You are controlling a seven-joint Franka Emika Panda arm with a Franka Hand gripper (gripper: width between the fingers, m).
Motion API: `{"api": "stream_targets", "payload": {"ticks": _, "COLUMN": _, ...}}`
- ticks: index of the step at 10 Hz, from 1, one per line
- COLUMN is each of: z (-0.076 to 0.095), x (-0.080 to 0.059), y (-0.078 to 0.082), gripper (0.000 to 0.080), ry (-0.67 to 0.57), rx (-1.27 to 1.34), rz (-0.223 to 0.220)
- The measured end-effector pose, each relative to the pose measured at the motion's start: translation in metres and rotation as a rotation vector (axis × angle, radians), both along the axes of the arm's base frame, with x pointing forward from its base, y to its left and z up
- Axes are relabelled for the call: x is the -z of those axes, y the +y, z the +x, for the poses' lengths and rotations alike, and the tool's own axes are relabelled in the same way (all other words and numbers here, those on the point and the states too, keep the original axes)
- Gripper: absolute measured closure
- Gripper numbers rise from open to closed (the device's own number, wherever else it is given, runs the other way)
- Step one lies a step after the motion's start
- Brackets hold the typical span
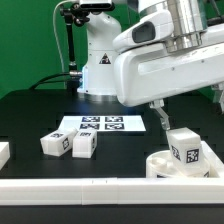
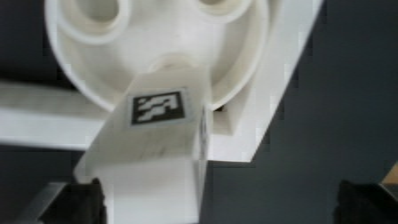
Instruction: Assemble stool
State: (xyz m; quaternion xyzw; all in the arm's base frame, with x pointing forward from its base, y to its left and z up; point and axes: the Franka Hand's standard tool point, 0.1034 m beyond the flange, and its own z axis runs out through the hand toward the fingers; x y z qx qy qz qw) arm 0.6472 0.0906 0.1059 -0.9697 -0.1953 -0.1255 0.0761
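Looking across the black table [image 1: 30,110] from the exterior view, we meet first the long white border rail [image 1: 90,188] along the near edge. Just behind it, at the exterior view's right, sits the round stool seat [image 1: 160,165], and one chunky leg [image 1: 183,147] stands upright in it, its square marker tag facing us. Directly above that leg hangs the gripper [image 1: 168,117], fingers spread wide and closed on nothing; we cannot tell from this view whether a fingertip touches the leg.

From the wrist view we see the same leg [image 2: 157,140] running down from the seat [image 2: 169,45] between the two dark fingertips [image 2: 68,203], which stand well apart on either side of it, the left one right up against its side, only the right one clear. Two round holes show in the seat's white face.

Farther left on the table, two loose legs lie side by side: one [image 1: 54,144] flat, the other [image 1: 85,146] just beside it, tag outward. Behind them lies the marker board [image 1: 102,124]. Beyond that, at the back, rises the arm's white base [image 1: 98,65] against the green backdrop [image 1: 30,45]
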Motion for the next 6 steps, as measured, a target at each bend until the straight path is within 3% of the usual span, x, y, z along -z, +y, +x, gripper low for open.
{"api": "stream_targets", "payload": {"ticks": 3, "z": 0.0043, "x": -0.0024, "y": 0.0036, "gripper": 0.015, "ry": -0.085, "rx": -0.317, "rz": -0.109}}
{"api": "stream_targets", "payload": {"ticks": 6, "z": 0.0048, "x": -0.0017, "y": -0.0019, "gripper": 0.015, "ry": -0.117, "rx": -0.504, "rz": -0.165}}
